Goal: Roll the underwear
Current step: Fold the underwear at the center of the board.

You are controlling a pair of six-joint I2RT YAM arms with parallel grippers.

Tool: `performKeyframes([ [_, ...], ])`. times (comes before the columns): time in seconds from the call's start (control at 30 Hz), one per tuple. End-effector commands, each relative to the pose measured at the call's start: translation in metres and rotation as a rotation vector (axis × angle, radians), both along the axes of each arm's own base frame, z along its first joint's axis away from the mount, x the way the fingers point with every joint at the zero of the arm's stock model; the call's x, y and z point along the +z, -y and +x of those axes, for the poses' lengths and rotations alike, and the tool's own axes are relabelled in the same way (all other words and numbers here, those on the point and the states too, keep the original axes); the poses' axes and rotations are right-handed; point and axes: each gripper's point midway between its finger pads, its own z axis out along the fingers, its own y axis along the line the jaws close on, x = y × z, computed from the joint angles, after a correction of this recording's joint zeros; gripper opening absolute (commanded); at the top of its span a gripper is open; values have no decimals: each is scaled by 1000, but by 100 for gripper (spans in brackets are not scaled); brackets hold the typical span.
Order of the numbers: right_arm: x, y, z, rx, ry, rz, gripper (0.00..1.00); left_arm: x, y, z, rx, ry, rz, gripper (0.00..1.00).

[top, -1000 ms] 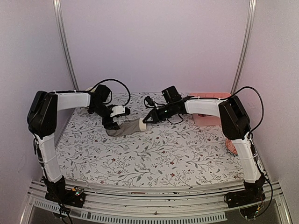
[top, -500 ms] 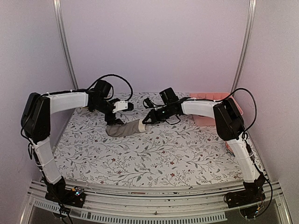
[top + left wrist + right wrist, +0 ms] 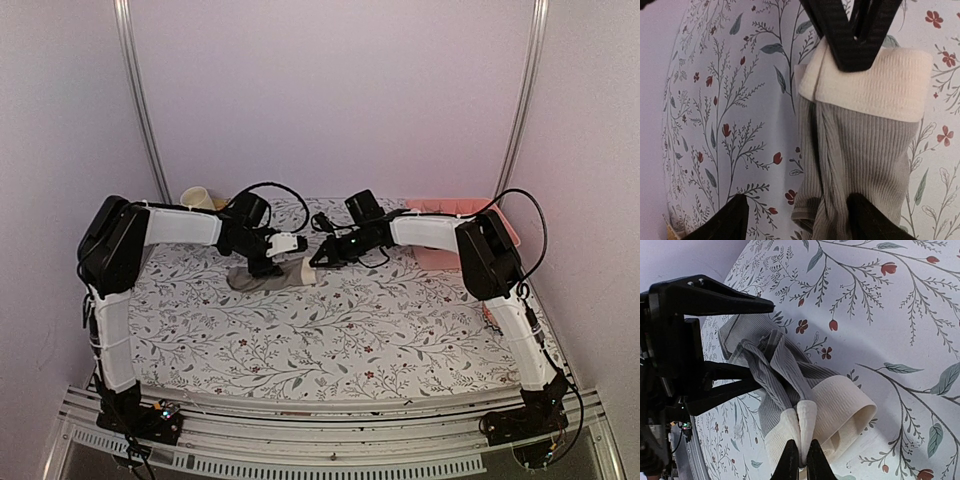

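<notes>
The underwear (image 3: 865,150), a ribbed grey-brown brief, is lying bunched lengthwise on the far middle of the counter (image 3: 350,340), a little left of centre. Its cream waistband (image 3: 890,90) is pointing right and its body is trailing left. The right tool (image 3: 800,460) is pressing its fingers together on a doubled fold at the waistband's edge. It is raising that fold slightly, so the band is gaping like a loop rather than lying flat. The left tool (image 3: 797,222) is hanging spread over the middle of the cloth, with one finger above the ribbed fabric and the other over bare floral counter just beside it. The views are not showing whether either finger is touching down.

Several things are looking risky from here. The right tool is gripping only a thin lip of the band, so a pull or twist is likely to let the fold slip free and drop the raised end. The left tool is straddling the cloth's edge, so closing there may catch only one ridge of the bunched fabric, or pinch the counter's cover along with it. The body is twisted into uneven folds, so rolling it as it lies is likely to give a loose, lopsided roll that springs open. The two tools are also working near each other across a short piece of cloth. Rolling one end toward the other is bringing them closer, so a knock between them seems possible.
</notes>
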Motion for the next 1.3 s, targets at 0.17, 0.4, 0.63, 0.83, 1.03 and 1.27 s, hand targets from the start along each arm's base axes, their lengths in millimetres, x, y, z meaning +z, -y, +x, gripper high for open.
performKeyframes([
  [0.17,-8,7,14,-32,8,-16,9,-14,-5,19,70,51,29,65],
  [0.4,2,10,22,-71,42,-27,33,-24,-5,14,64,18,31,64],
  [0.63,52,18,9,-64,129,35,37,-37,-9,15,77,-24,38,64],
  [0.83,70,16,-20,23,124,139,37,-39,-8,14,76,-43,29,63],
  [1.03,64,-2,-34,81,83,182,36,-39,-8,13,74,-49,27,63],
  [1.27,36,-13,-24,71,-2,188,35,-35,-7,12,66,-61,2,63],
])
